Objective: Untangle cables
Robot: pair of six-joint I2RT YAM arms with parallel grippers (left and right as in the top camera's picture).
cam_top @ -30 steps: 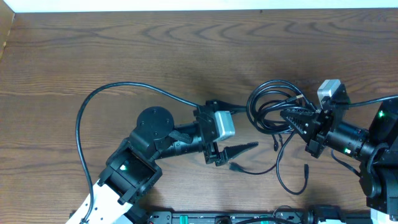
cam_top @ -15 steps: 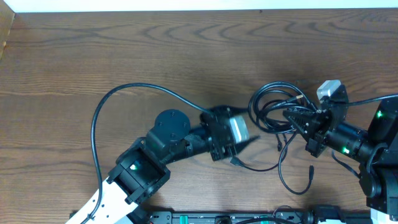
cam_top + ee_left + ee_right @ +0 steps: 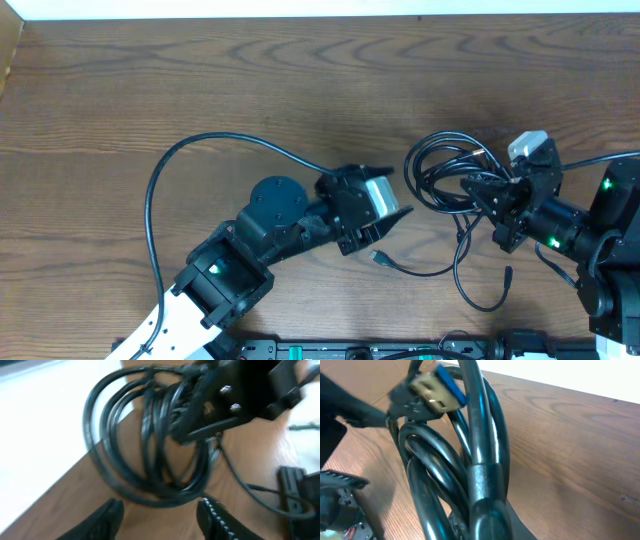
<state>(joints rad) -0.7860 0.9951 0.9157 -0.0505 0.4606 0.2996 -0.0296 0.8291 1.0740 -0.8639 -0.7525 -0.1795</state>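
cables: the coil of thin black cords (image 3: 437,172) hangs in the air toward the right edge of the brown wooden desk (image 3: 300,80), with a loose strand (image 3: 425,268) trailing toward the near edge.
your right pincer (image 3: 480,190): clamped on the coil.
your left pincer (image 3: 392,222): fingers apart, just beside the coil, gripping nothing.

Coiled cables (image 3: 437,172) hang above counter (image 3: 300,80); right gripper (image 3: 478,188) apparently clamped on coil's edge. Left gripper (image 3: 400,207) just beside coil, loose plug (image 3: 382,259) below.
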